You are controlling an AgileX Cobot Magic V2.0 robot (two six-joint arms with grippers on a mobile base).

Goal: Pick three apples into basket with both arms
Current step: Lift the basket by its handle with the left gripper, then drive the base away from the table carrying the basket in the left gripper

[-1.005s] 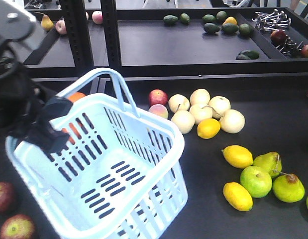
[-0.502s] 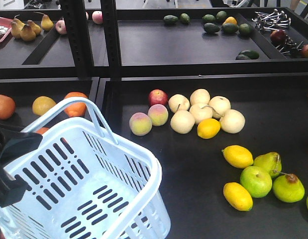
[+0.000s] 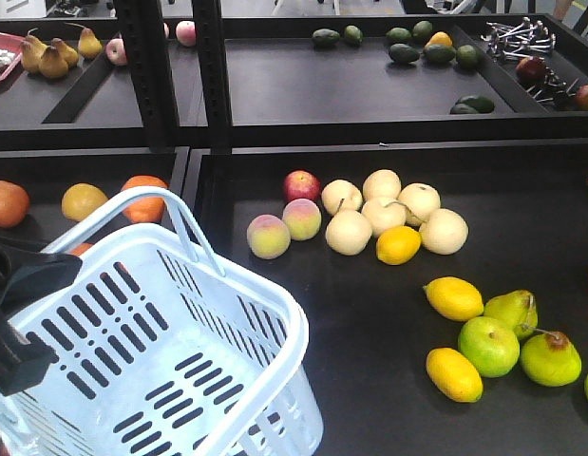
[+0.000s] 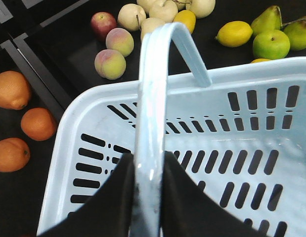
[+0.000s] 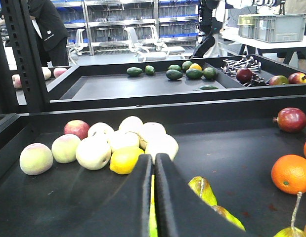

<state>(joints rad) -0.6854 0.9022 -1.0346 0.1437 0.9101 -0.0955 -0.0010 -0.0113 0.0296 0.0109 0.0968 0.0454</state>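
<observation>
Fingers [image 4: 113, 197] of left gripper [image 4: 149, 168] clamp the handle [image 4: 152, 89] of the pale blue basket [image 4: 68, 123], its body just below them. Past the far rim: two peaches [image 4: 110, 64], then a red apple [image 4: 103, 23]. Right gripper [image 5: 153, 168] fingers nearly touching, holding nothing; same apple [image 5: 76, 128] lies ahead-left of them, behind the pale fruits [image 5: 93, 153].

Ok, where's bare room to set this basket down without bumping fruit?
Bare shelf floor lies between the basket, the peaches behind it and the lemons on the right. Crowded: the pale fruit pile, oranges left.
</observation>
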